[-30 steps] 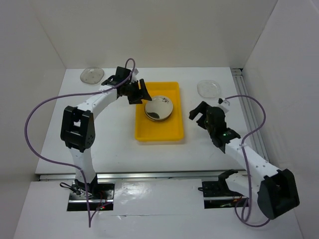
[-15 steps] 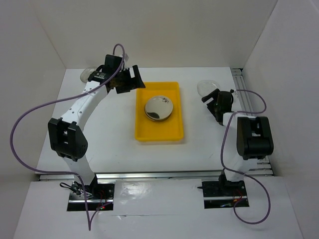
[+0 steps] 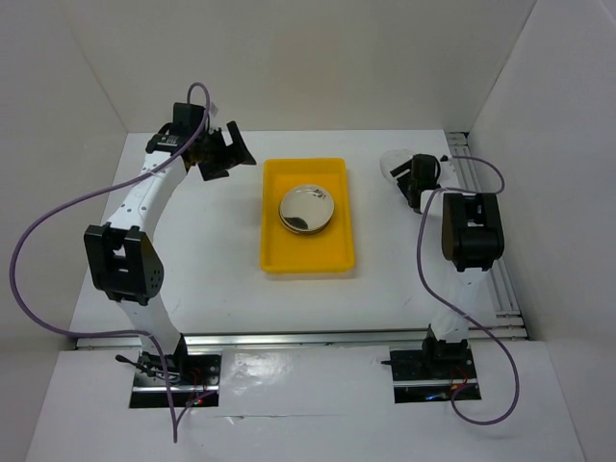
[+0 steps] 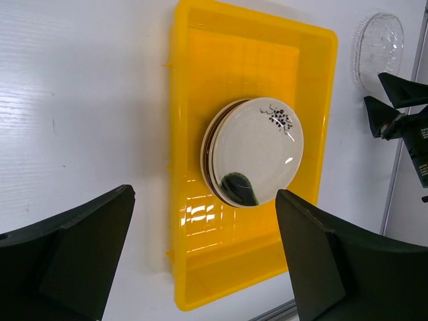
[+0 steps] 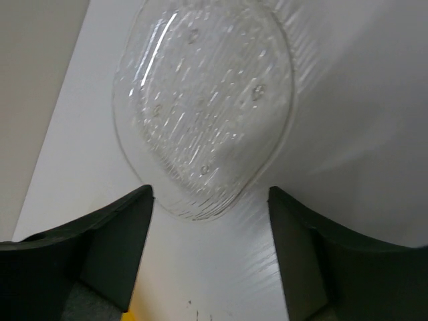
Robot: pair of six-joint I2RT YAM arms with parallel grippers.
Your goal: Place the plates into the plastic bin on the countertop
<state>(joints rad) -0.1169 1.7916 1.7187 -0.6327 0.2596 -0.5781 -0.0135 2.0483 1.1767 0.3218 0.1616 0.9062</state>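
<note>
The yellow plastic bin lies mid-countertop with a stack of plates in it; the top one is cream with a dark mark. In the left wrist view the bin is below my open, empty left gripper. In the top view that gripper hovers left of the bin's far left corner. A clear glass plate lies at the back right. My right gripper is open, its fingers either side of the plate's near edge. The back-left clear plate is hidden by the left arm.
White walls enclose the countertop on three sides. A metal rail runs along the right side and another along the front edge. The left arm's purple cable loops over the left part of the surface.
My left gripper has swung left and back, away from the bin, still open. My right arm has folded back and brought its open gripper up to the clear plate at the back right.
</note>
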